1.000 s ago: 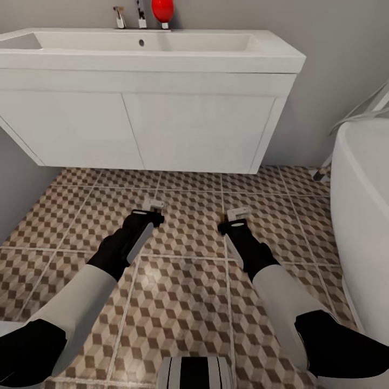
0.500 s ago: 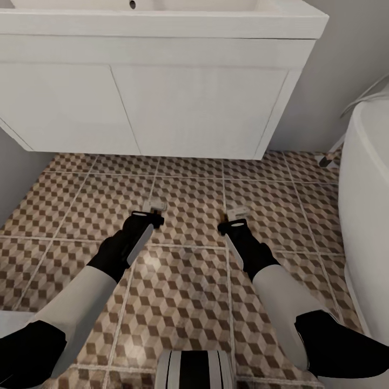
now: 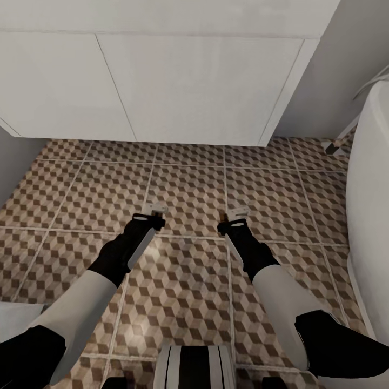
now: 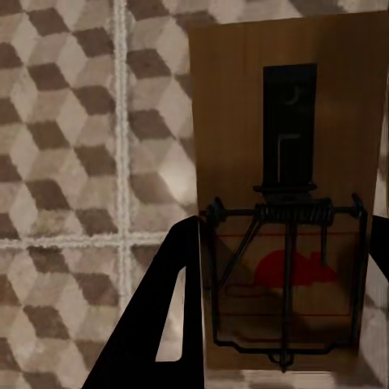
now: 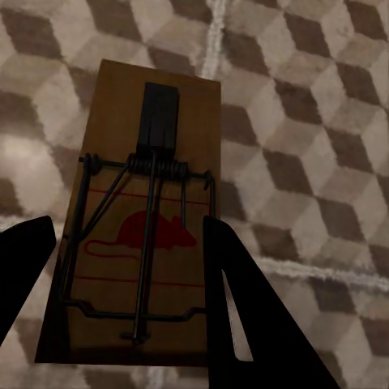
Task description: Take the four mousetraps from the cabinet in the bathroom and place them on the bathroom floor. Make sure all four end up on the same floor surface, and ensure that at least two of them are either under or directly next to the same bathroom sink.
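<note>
- I see one trap [image 4: 279,211] in my left pincer [image 3: 153,215], clenched between its dark fingers [image 4: 158,324]; wood board, wire spring, red mouse print facing the wrist camera.
- Second trap [image 5: 142,219] in my right pincer [image 3: 235,217], likewise gripped at both long edges by the fingers [image 5: 243,316].
- In the head view each trap barely shows at the pincer tip: left [image 3: 155,207], right [image 3: 237,210].
- Both traps hang over the cube-pattern floor [image 3: 183,281]; I cannot tell whether they touch it.
- The pincers sit side by side, apart, tiled floor between them.
- White vanity [image 3: 162,81] stands ahead, its base raised over the tiles, well beyond the pincers.
- White tub [image 3: 373,216] edges in on my right.
- Grey wall [image 3: 324,81] beside the vanity.
</note>
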